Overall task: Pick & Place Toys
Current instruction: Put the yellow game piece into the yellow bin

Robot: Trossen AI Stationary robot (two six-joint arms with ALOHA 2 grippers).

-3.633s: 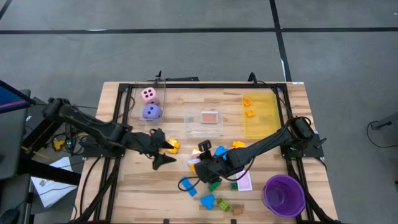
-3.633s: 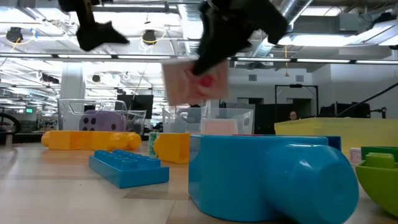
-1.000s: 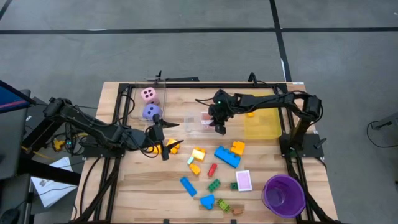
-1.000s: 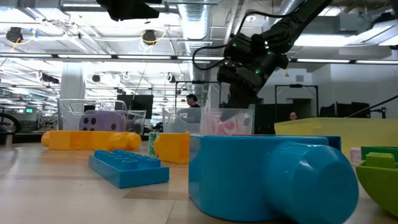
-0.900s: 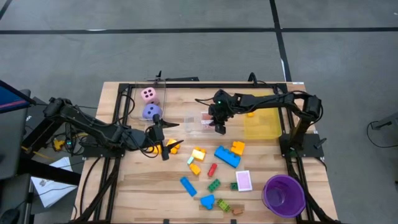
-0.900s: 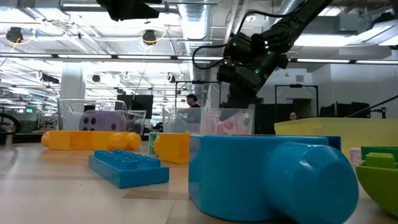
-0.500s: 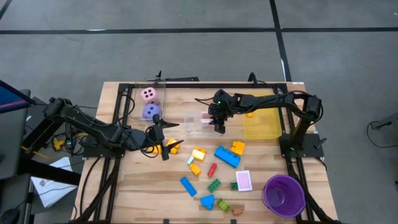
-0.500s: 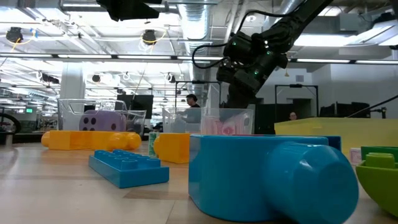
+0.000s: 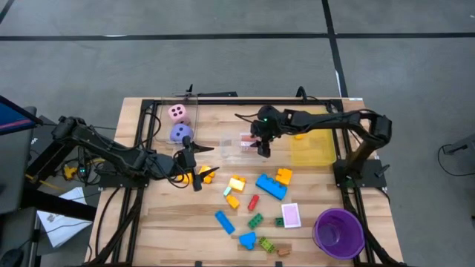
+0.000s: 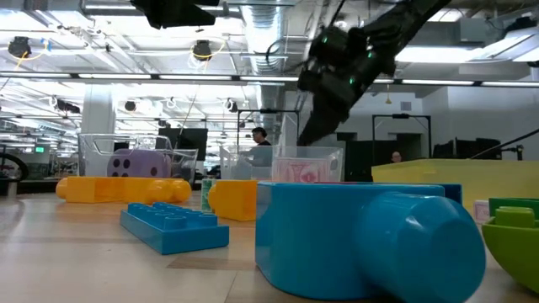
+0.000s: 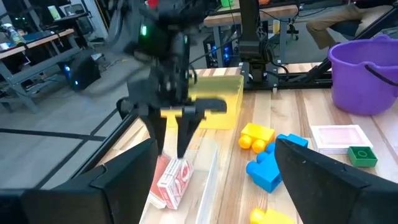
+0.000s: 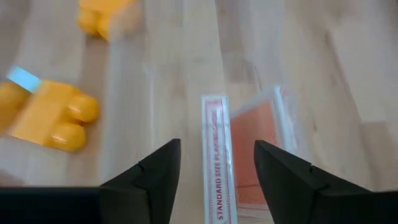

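Observation:
My right gripper (image 9: pixel 261 148) hangs open over the small clear bin (image 9: pixel 231 148) at the table's middle, its fingers pointing down just above a red-and-white card pack (image 12: pixel 216 163). That pack stands on its long edge in the bin, beside a second, orange-backed pack (image 12: pixel 254 149). My left gripper (image 9: pixel 196 175) waits open and holds nothing, next to a yellow brick (image 9: pixel 206 175). Several coloured bricks (image 9: pixel 270 185) and a pink-backed card (image 9: pixel 292 215) lie on the near half of the table. A pink die (image 9: pixel 177 113) and a purple die (image 9: pixel 180 133) sit in the far-left clear bin.
A yellow see-through bin (image 9: pixel 312 139) with orange bricks stands right of the clear bin. A purple cup (image 9: pixel 339 231) stands at the near right corner. A black frame (image 9: pixel 245 101) borders the table. In the low view, a big blue brick (image 10: pixel 362 236) fills the foreground.
My right gripper has opened and risen out of the small clear bin, letting go of the card pack, which stays in the bin on its edge.

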